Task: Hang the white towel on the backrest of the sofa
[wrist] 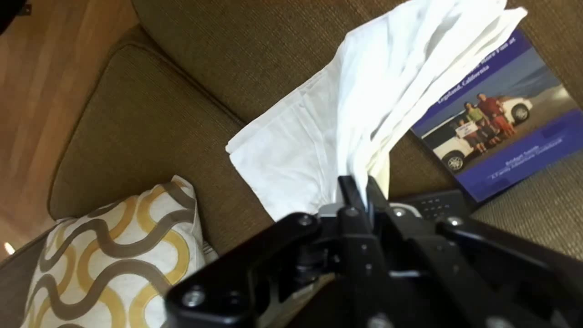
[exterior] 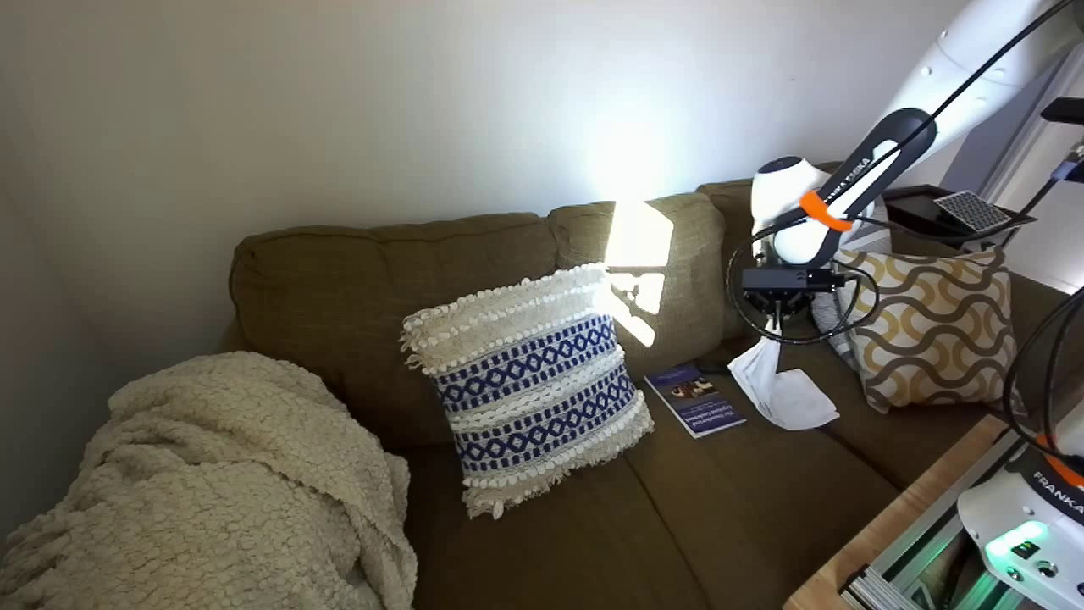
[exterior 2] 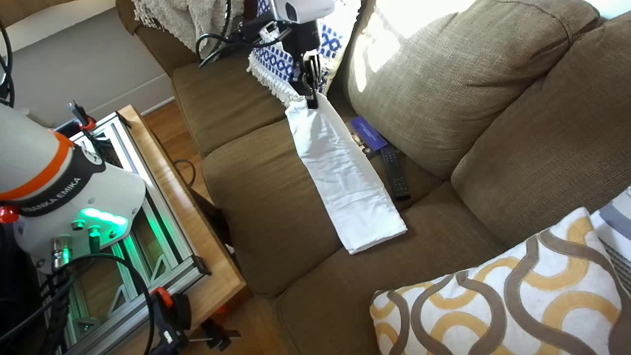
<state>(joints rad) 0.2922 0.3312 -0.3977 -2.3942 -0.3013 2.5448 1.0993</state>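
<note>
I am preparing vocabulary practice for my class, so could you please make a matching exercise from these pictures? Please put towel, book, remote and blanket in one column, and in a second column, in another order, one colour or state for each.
Column one
1. towel
2. book
3. remote
4. blanket

Column two
A. purple-blue, lying flat
B. cream-coloured and bulky
C. pinched in the claw
D. black, long and narrow

Right pairs: 1-C; 2-A; 3-D; 4-B
</note>
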